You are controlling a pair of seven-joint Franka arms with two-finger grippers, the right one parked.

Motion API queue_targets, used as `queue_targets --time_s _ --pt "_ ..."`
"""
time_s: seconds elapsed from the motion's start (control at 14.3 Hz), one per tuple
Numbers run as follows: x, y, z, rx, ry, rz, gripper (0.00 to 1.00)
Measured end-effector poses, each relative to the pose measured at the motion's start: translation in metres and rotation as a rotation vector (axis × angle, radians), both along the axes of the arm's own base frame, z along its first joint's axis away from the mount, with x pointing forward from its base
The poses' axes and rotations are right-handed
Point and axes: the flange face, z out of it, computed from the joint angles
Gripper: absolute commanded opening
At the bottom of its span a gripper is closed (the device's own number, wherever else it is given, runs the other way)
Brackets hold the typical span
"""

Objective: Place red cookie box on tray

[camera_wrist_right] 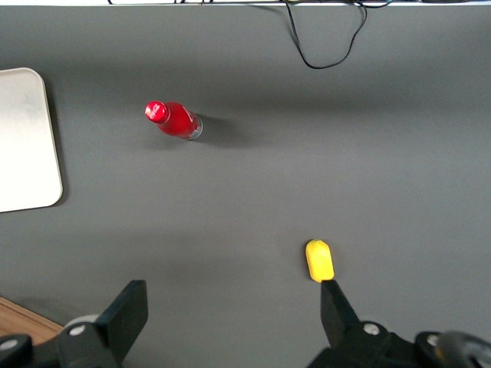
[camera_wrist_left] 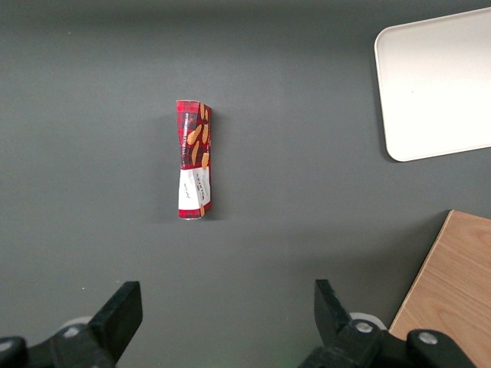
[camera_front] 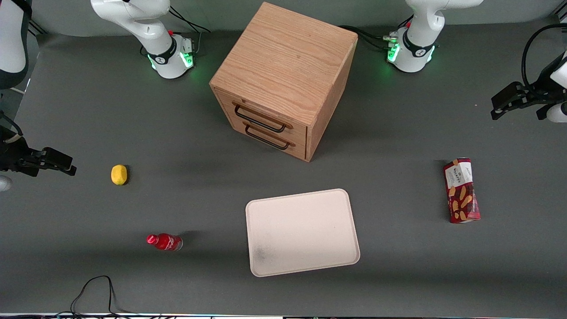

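Observation:
The red cookie box (camera_front: pixel 461 190) lies flat on the grey table toward the working arm's end, its white label end farther from the front camera. The left wrist view looks down on the red cookie box (camera_wrist_left: pixel 193 159) from well above. The cream-pink tray (camera_front: pixel 305 230) sits near the table's middle, nearer the front camera than the cabinet, with nothing on it; a corner of the tray (camera_wrist_left: pixel 437 84) shows from the wrist. My left gripper (camera_front: pixel 500 106) hangs above the table, farther from the front camera than the box. That gripper (camera_wrist_left: pixel 225 299) is open and holds nothing.
A wooden drawer cabinet (camera_front: pixel 283 79) with two shut drawers stands mid-table, farther from the camera than the tray. A yellow lemon (camera_front: pixel 118 174) and a small red bottle (camera_front: pixel 165 242) lie toward the parked arm's end. A black cable (camera_front: pixel 95 292) loops at the near edge.

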Motion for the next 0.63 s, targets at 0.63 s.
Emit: queue_targets --time_s 0.63 --pt "0.0006 0.0011 -0.0024 -0.008 0.005 0.009 1.0"
